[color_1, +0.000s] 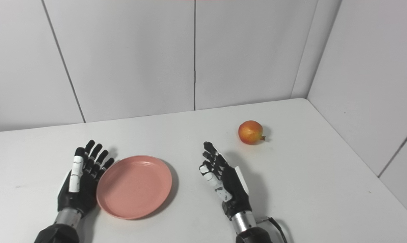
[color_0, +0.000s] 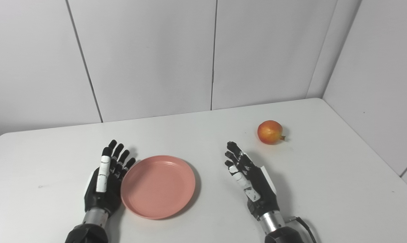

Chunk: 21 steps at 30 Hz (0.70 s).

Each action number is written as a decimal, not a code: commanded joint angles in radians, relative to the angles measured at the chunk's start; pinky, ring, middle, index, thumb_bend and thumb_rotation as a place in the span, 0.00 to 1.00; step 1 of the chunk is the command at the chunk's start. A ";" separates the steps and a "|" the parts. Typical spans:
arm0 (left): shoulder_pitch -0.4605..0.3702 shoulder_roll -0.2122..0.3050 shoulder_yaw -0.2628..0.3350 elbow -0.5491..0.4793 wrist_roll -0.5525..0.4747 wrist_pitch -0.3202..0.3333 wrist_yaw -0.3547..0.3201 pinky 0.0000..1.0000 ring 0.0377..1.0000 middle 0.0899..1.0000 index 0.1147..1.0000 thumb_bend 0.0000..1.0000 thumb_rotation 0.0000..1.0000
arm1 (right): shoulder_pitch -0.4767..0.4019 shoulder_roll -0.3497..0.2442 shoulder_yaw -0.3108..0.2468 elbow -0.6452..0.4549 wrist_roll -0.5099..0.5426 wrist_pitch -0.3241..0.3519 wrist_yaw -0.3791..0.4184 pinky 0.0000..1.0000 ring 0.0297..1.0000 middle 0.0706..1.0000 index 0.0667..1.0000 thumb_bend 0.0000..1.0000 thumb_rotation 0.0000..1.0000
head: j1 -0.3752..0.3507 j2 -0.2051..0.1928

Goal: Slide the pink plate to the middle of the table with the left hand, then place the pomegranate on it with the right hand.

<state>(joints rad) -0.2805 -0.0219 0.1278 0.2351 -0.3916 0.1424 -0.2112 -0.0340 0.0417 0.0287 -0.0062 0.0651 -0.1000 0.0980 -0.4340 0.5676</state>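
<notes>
Broadly, a white rectangular table (color_0: 196, 135) with rounded corners fills the lower half of both head views, backed by pale grey wall panels (color_0: 149, 57) that meet in a corner at the right. Next in size is the round, shallow pink plastic plate (color_0: 158, 186), lying flat on the near part of the table, a little left of the centre line. The black-and-white left hand (color_0: 105, 180) lies just beside the plate's left rim, palm turned toward it, fingers stretched forward and slightly fanned, holding nothing; whether the fingers touch the rim cannot be told. The black-and-white right hand (color_0: 249, 179) stands to the right of the plate, well apart from it, palm facing left, fingers extended and spread, also holding nothing. A thin dark cable (color_0: 303, 222) curls out beside its wrist. Smallest is the round red-and-yellow pomegranate (color_0: 270, 132), resting on the table beyond and to the right of the right hand's fingertips, near them but not touching, its small crown pointing right.
</notes>
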 commanded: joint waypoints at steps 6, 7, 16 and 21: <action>-0.027 0.022 0.011 0.046 -0.021 -0.022 -0.035 0.95 0.98 1.00 1.00 0.84 0.67 | 0.009 0.024 0.013 0.045 -0.009 -0.063 -0.017 0.90 0.93 0.94 0.90 0.83 0.70 | 0.018 -0.002; -0.025 0.023 0.012 0.045 -0.023 -0.021 -0.037 0.95 0.97 1.00 1.00 0.84 0.67 | 0.009 0.022 0.013 0.046 -0.006 -0.064 -0.015 0.90 0.93 0.94 0.90 0.83 0.70 | 0.018 -0.002; -0.015 0.022 0.001 0.030 -0.014 -0.023 -0.042 0.99 1.00 1.00 1.00 0.84 0.66 | 0.008 0.005 0.015 0.048 -0.043 -0.080 -0.028 0.86 0.91 0.94 0.90 0.84 0.74 | 0.030 -0.003; -0.002 0.006 -0.008 0.003 -0.006 -0.009 -0.022 0.97 0.99 1.00 1.00 0.85 0.66 | 0.020 -0.044 0.039 0.013 -0.238 -0.111 -0.096 0.84 0.89 0.94 0.91 0.78 0.80 | 0.045 -0.006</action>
<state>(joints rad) -0.2830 -0.0110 0.1258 0.2548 -0.4082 0.1245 -0.2448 -0.0377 0.0280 0.0706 -0.0023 -0.0985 -0.1655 0.0318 -0.3896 0.5599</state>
